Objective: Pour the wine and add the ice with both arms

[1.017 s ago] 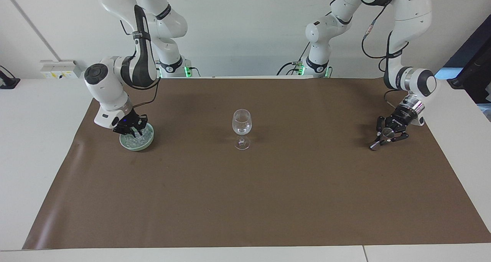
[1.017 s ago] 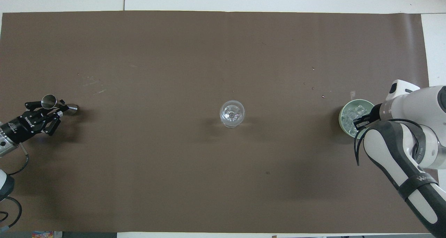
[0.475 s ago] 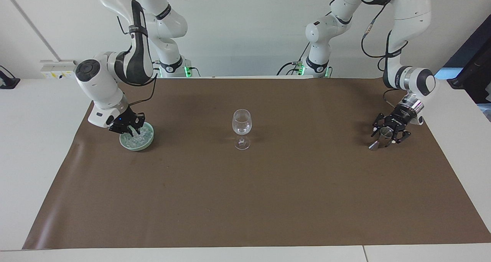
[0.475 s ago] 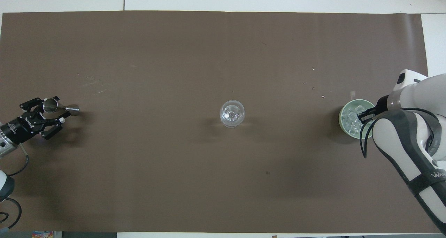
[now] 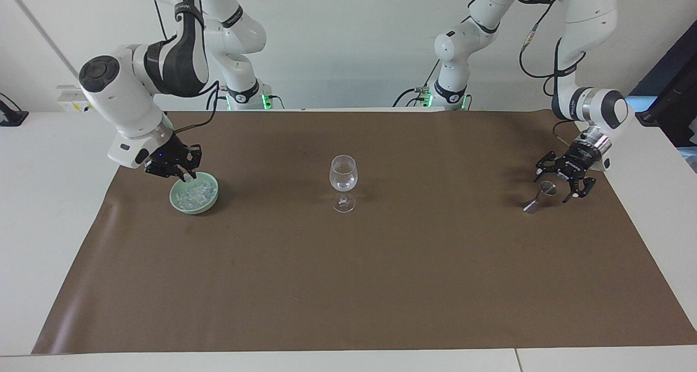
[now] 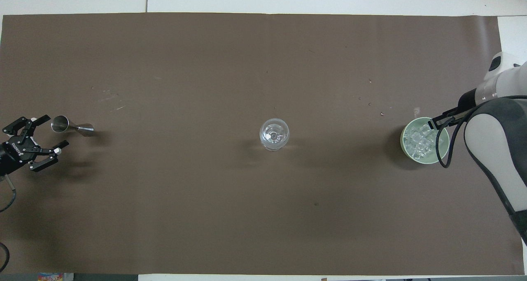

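A: Where's the ice (image 5: 194, 193)?

B: In the bowl (image 5: 211, 201), toward the right arm's end from the glass (image 5: 343, 180); right gripper (image 5: 183, 175) pinches one cube. Slippery, small: squeeze flat faces. Left gripper (image 5: 566, 179) gapes, empty.

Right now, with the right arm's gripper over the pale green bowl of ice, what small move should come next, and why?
Probably carry the right gripper toward the clear stemmed glass at the table's middle: it hangs shut just over the pale green bowl, seemingly pinching a small clear ice cube. The left gripper waits open by the small metal jigger.
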